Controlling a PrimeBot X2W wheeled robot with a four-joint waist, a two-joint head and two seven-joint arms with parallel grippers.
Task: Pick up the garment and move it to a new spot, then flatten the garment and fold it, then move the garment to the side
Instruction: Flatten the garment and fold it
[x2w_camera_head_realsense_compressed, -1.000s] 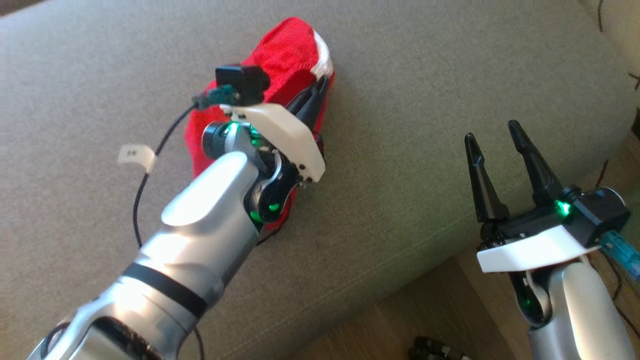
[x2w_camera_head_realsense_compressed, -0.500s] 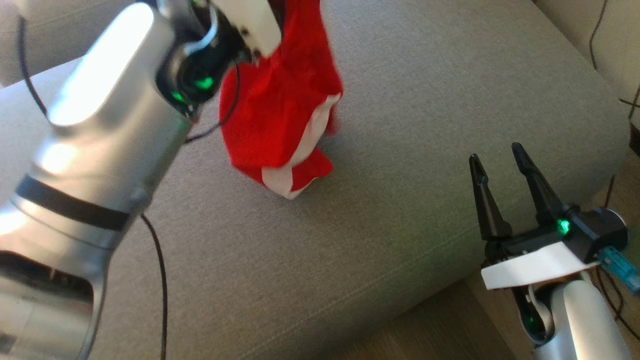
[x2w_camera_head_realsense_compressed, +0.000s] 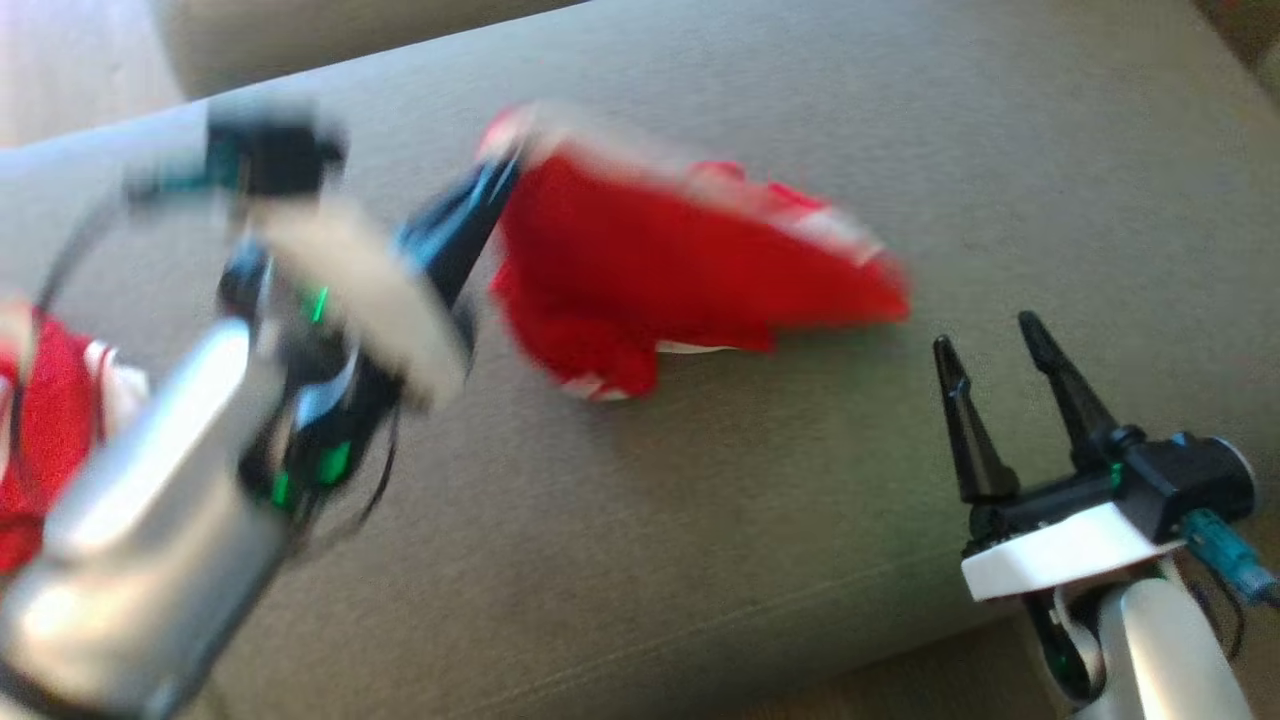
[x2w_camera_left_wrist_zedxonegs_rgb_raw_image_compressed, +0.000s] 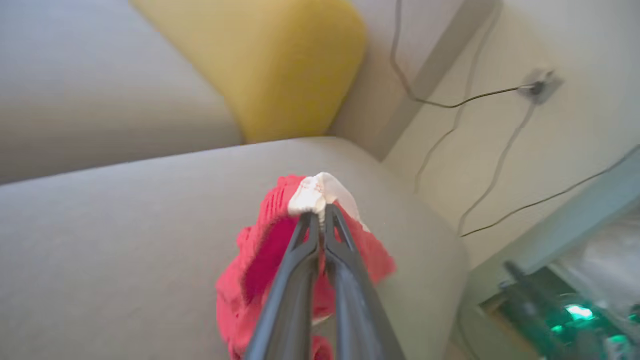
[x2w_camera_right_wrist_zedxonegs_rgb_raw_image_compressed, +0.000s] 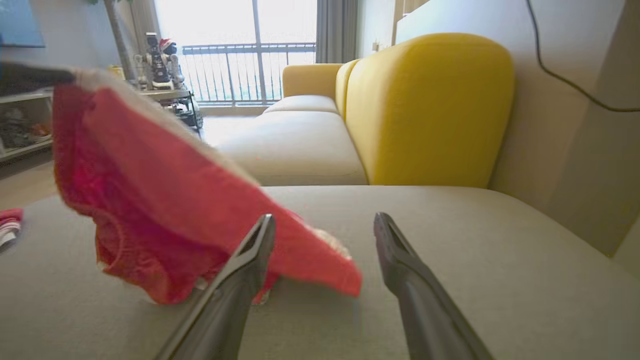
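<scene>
- Left gripper (x2w_camera_head_realsense_compressed: 500, 175) is pinched tight shut on the white edge of the red garment (x2w_camera_head_realsense_compressed: 680, 270). In the left wrist view its two fingers press together, with the white trim squeezed at their tips.
- Past that arm, at the far left of the head view, another red and white cloth (x2w_camera_head_realsense_compressed: 45, 440) lies on the sofa seat (x2w_camera_head_realsense_compressed: 700, 560). I cannot tell what it is.
- In the middle, the red garment hangs from its pinched corner, up off the grey seat, and stretches out to the right. Its low end seems to brush the seat, but the picture is too blurry there to be sure.
- So the picking up looks done. The blur around the arm and the cloth makes me think the carry to a new spot is happening right now.
- It has not been put down yet. It is bunched and droopy, not flat and not folded.
- That leaves most of the job: lay it down, smooth it flat, fold it, then move it to the side.
- Right gripper (x2w_camera_head_realsense_compressed: 985, 335) waits at the right, near the front edge of the seat. Its fingers are spread wide with nothing between them, and it is not touching the red garment. I think it will be needed for the smoothing.
</scene>
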